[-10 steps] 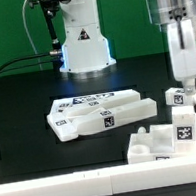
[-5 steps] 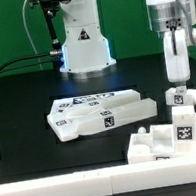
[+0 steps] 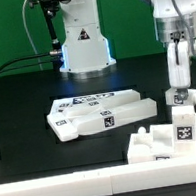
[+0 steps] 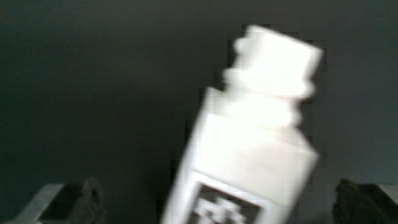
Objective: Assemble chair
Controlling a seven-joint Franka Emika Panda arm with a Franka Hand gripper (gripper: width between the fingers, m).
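A black desk (image 3: 26, 106) fills the scene, with a white rail (image 3: 57, 182) along its near edge and the white base of the robot arm (image 3: 83, 38) standing at the back. The chair is not yet one piece; its white plastic parts lie loose on the desk. The largest group, a stack of flat panels and bars (image 3: 98, 114) carrying black-and-white tags, sits near the middle. A blocky piece (image 3: 170, 138) with a tag rests just behind the rail toward the exterior view's right. Beyond it lies a short bar (image 3: 184, 98), tagged, with a narrower stepped end. The gripper (image 3: 182, 82) hangs directly over this short bar, jaws spread wide and holding nothing. In the wrist view the dark fingertips (image 4: 71, 205) stand clear on either side of the bar, which lies at a slant to the line between them. Whether the tips have reached the level of the bar cannot be told. The bar looks like hard moulded plastic: probably light, stiff and fairly smooth, so it could slip or twist under an uneven pinch. The likeliest hold is across its two long flat sides at mid-body, away from the stepped end, with the wrist turned so the pads meet those sides squarely.
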